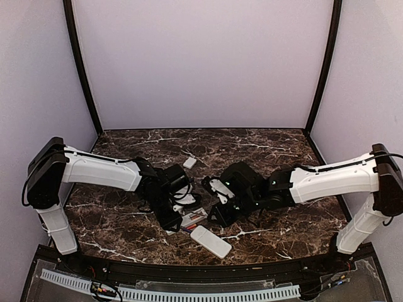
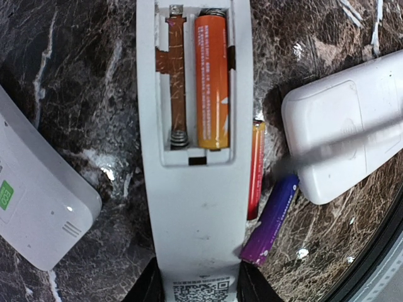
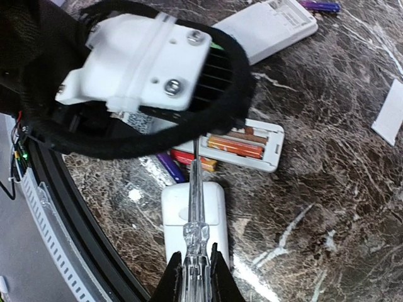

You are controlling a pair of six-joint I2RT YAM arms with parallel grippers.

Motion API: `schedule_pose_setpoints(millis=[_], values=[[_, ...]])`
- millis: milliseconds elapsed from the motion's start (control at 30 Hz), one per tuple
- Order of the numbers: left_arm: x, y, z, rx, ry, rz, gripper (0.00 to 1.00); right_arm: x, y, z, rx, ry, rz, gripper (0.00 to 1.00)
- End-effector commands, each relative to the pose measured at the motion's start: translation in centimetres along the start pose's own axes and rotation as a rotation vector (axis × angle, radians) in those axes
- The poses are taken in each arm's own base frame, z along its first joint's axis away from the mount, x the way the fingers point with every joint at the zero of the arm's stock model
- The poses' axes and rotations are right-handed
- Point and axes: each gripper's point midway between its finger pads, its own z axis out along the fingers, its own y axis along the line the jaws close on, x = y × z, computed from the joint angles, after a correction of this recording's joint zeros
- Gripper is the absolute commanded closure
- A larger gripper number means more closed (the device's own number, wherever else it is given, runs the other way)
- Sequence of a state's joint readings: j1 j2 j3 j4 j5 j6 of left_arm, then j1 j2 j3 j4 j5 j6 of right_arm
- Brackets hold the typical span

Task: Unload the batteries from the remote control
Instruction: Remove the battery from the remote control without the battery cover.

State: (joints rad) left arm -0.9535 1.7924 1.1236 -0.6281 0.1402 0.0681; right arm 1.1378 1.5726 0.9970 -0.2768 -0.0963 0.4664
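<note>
My left gripper [image 2: 198, 286] is shut on the end of a white remote control [image 2: 195, 207] lying face down on the table, its battery compartment open. One orange battery [image 2: 212, 82] sits in the right slot; the left slot [image 2: 178, 82] is empty. A loose red-orange battery [image 2: 256, 170] and a purple battery [image 2: 271, 220] lie beside the remote. My right gripper [image 3: 195, 267] is shut on a clear-handled screwdriver [image 3: 194, 207], whose tip points at the remote [image 3: 264, 151] near its edge. In the top view the grippers [image 1: 171, 220] [image 1: 221, 215] flank the remote [image 1: 194, 219].
A second white remote [image 1: 211, 241] lies near the front edge, under the screwdriver [image 3: 211, 220]. A third white remote [image 2: 38, 201] lies to the left, with another purple battery [image 3: 320, 6] beyond it. A small white cover [image 1: 189, 162] lies farther back.
</note>
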Motion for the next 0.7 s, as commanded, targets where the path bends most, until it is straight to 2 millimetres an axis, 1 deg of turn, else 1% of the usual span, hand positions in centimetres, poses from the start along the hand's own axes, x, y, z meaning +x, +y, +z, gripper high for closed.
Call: schedule_pose_setpoints(millis=[0, 100, 300, 667], values=[[1.0, 0.2, 0.9, -0.013, 0.05, 0.004, 0.95, 0.6, -2.6, -0.3, 0.131, 0.02, 0.019, 1.0], [1.0, 0.2, 1.0, -0.014, 0.051, 0.005, 0.95, 0.9, -3.7, -0.5, 0.196, 0.035, 0.004, 1.0], [1.0, 0.2, 1.0, -0.014, 0.055, 0.005, 0.95, 1.3, -4.8, -0.6, 0.26, 0.072, -0.044, 1.0], [1.1, 0.3, 1.1, -0.012, 0.06, 0.003, 0.96, 0.7, -4.2, -0.2, 0.247, 0.069, -0.112, 1.0]])
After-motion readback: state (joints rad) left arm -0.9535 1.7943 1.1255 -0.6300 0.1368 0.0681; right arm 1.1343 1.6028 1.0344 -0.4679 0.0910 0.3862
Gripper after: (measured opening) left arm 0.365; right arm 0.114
